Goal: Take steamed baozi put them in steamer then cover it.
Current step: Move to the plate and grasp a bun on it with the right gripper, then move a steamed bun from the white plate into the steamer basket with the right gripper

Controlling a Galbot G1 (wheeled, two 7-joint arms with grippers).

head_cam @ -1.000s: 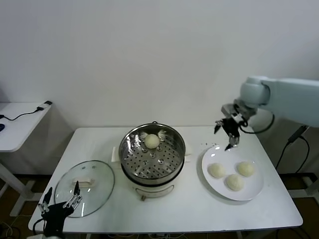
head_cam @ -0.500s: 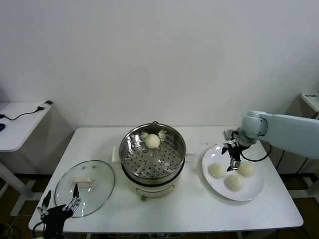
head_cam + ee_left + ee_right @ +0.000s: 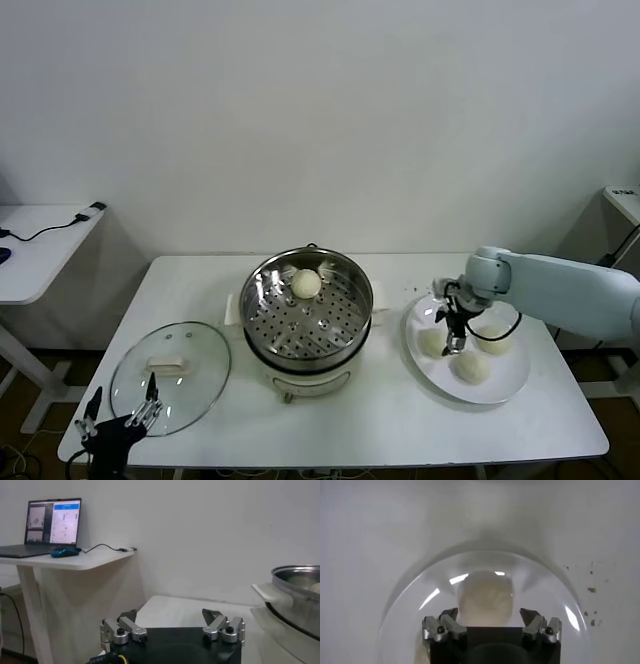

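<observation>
Lower and further left than a moment ago, the right end effector (image 3: pixel 449 330) has come down from above the far rim of the plate (image 3: pixel 510 381) to hang directly over the leftmost bun (image 3: pixel 432 342), its two black-and-metal fingers spread apart on either side of the dome; the right wrist view shows the smooth, matte cream bun (image 3: pixel 485 599) centred between the open fingers (image 3: pixel 441 625), with the glossy white plate rim (image 3: pixel 410 600) curving around it, and whether the tips touch the dough cannot be told. Two more pale, rounded buns (image 3: pixel 471 366) and (image 3: pixel 494 338) sit close together on the same flat round plate at the right of the white table (image 3: pixel 390 420). A fourth steamed baozi (image 3: pixel 306 284) rests on the far side of the perforated metal tray inside the steamer (image 3: pixel 306 312), a shiny round stainless pot on a white base at the table's middle. At the near left lies the round clear glass lid (image 3: pixel 170 374) with its white handle, flat on the table. The left end effector (image 3: pixel 118 418) is held up well above the near-left table edge beside the lid, fingers apart and holding nothing (image 3: pixel 172 627).
</observation>
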